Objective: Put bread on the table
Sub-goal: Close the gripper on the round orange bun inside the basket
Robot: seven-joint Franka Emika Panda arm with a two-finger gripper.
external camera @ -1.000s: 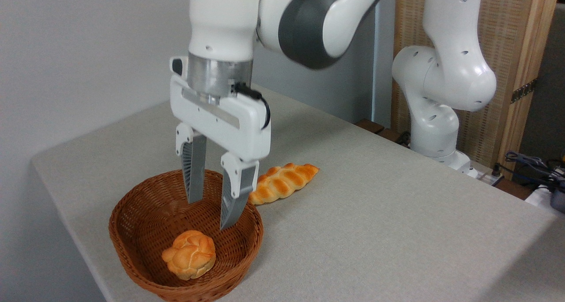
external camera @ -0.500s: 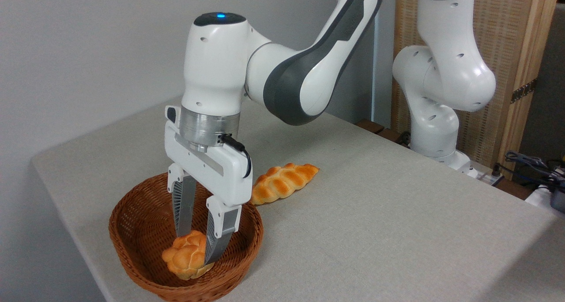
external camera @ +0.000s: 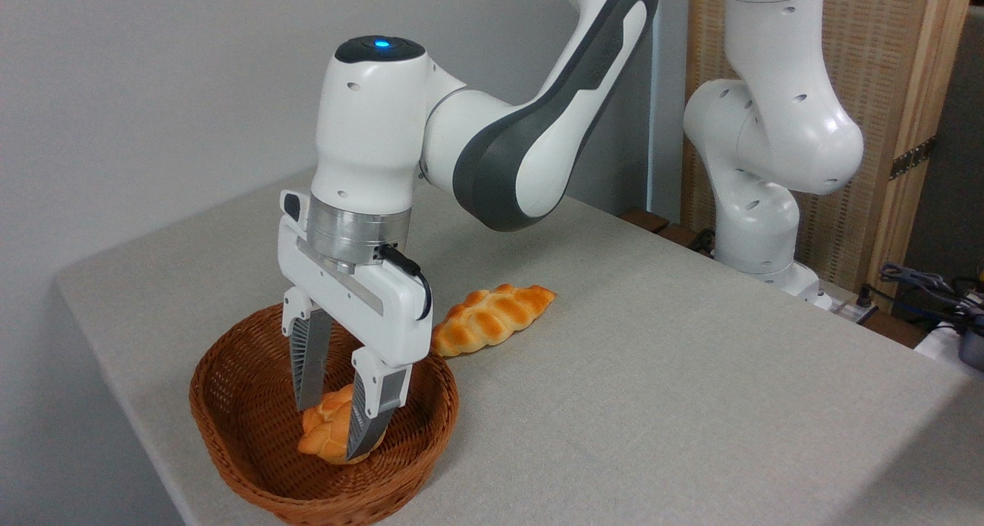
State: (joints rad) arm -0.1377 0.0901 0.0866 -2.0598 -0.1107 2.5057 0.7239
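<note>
The bread [external camera: 324, 427], a small golden-orange knotted bun, lies low inside the brown wicker basket [external camera: 231, 411] at the front left of the table [external camera: 653, 403]. My gripper [external camera: 332, 432] reaches down at a slant into the basket. Its two fingers stand on either side of the bun and are still open, not shut on the bread. The nearer finger [external camera: 373, 418] hides the bun's right part. The bun looks tilted and still sits at the basket's bottom.
A long braided loaf [external camera: 492, 318] lies on the cloth just behind and right of the basket. A second white robot arm [external camera: 761, 203] stands at the table's far right edge, with cables [external camera: 930, 287] beside it. A wall runs behind on the left.
My gripper came down from above the basket into it and has the bun between its open fingers. The bun shifted slightly right and tilted.
</note>
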